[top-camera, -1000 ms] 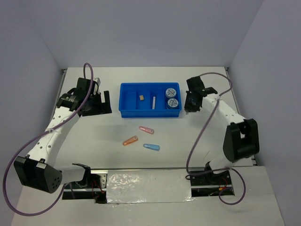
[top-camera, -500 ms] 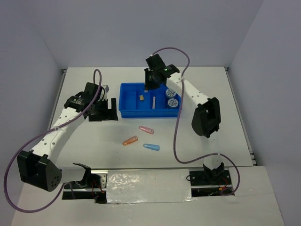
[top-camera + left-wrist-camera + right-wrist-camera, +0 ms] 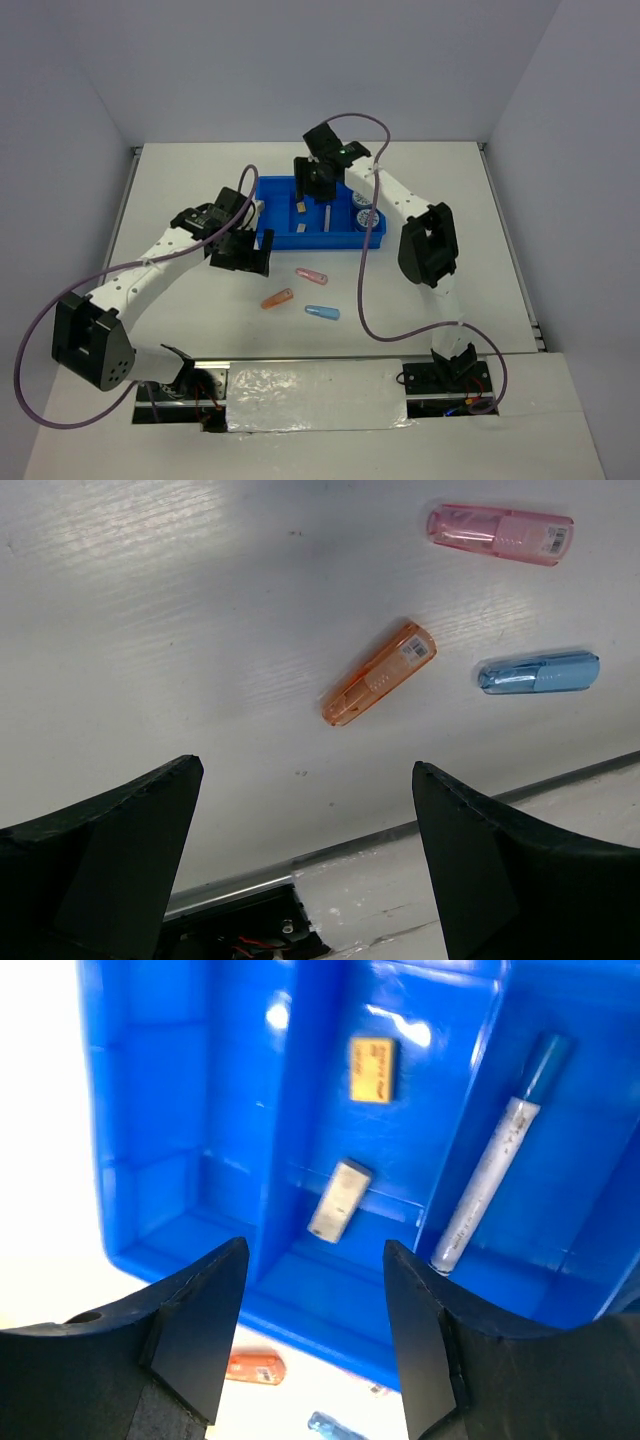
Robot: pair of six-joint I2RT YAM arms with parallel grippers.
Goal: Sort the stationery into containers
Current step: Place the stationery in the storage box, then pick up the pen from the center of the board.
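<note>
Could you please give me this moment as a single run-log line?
left fingers: open, near orange capsule | right fingers: open, over blue tray | pink capsule, blue capsule: on table, unsorted

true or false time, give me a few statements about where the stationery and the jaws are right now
1. The pink capsule, orange capsule and blue capsule lie on the table, outside the tray. True.
2. The pen shares a compartment with the tan block. False: the pen lies alone in the next compartment; the tan block shares its compartment with the whitish block.
3. The left jaws are shut on the orange capsule. False: they stand open and empty, and the capsule lies free on the table.
4. The right jaws hang open over the tray. True.
</note>
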